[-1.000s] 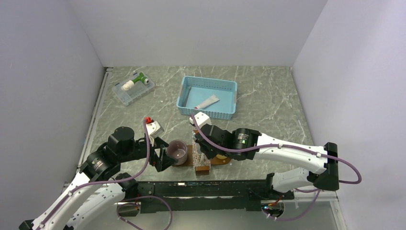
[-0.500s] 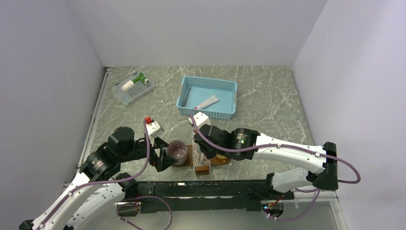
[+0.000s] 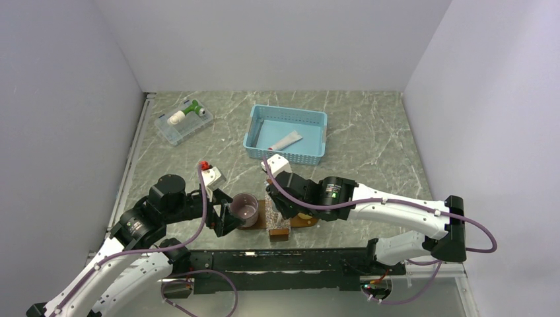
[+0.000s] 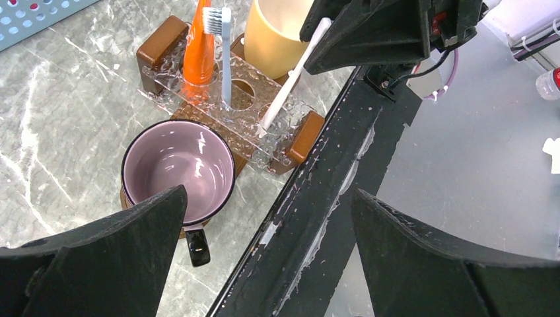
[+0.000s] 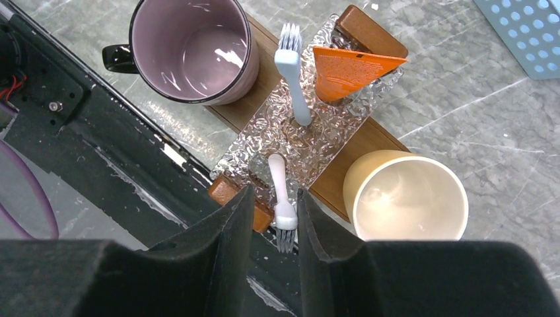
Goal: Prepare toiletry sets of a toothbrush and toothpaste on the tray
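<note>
The brown tray (image 5: 370,139) carries a clear holder (image 5: 317,142). Standing in its holes are the orange toothpaste (image 5: 347,69), a bluish toothbrush (image 5: 295,86) and a white toothbrush (image 5: 282,198). My right gripper (image 5: 275,195) is above the white brush's head, its jaws slightly apart. The brush leans near the right finger, with a gap at the left one. In the left wrist view the white toothbrush (image 4: 290,79) slants up from the holder. My left gripper (image 4: 269,198) hangs wide open by the table's front edge, beside the purple mug (image 4: 177,168), holding nothing.
A cream cup (image 5: 404,198) stands on the tray's other end. At the back are a light-blue basket (image 3: 310,122) with a white tube (image 3: 285,139) and a clear box (image 3: 183,123) holding a green-and-white item. The black front rail (image 4: 317,198) runs beside the tray.
My right gripper's jaws have parted from the white toothbrush, which stays standing in the holder. The left arm has not moved.
</note>
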